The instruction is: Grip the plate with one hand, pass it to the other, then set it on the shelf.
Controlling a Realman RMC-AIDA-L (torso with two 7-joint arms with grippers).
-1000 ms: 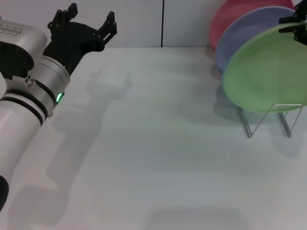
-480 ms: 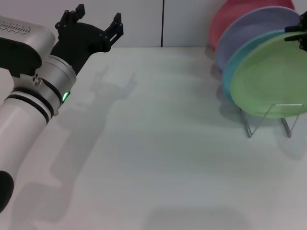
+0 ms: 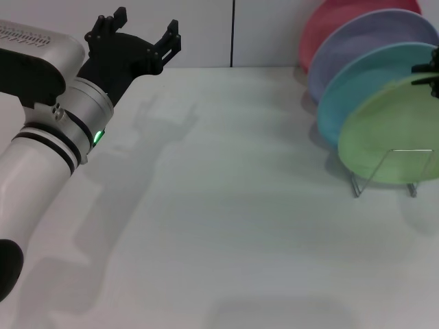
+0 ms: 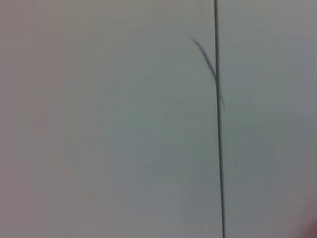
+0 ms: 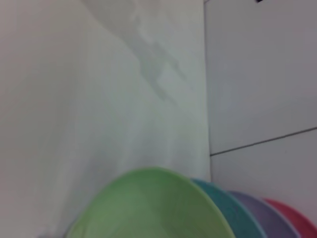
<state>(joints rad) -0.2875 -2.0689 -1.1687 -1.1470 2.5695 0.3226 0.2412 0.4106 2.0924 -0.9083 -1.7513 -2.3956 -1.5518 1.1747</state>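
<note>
where the pale white tabletop [image 3: 226, 205] meets the white panelled wall [image 3: 274, 31], a dark vertical seam [image 3: 232, 33] divides the wall panels; the same seam [image 4: 218, 124] fills the left wrist view and nothing else. item: light-green plate [image 3: 391, 133], standing on edge at the front of the wire shelf [image 3: 384, 171], far right of the table, leaning back toward a sky-blue plate [image 3: 357, 82], then a lavender plate [image 3: 357, 38] and a pink plate [image 3: 336, 17] behind it. the right wrist view shows the same stack from above, green plate [image 5: 148, 206] nearest. item: right gripper [image 3: 430, 72], only a black sliver at the frame edge by the plate's upper rim; whether its jaws are apart or clamped cannot be told. item: left gripper [image 3: 140, 34], raised over the table's far left near the wall, jaws apart and holding nothing, green light [image 3: 98, 137] on its arm. soft shadow [image 3: 161, 120] of that gripper lies on the tabletop.
</note>
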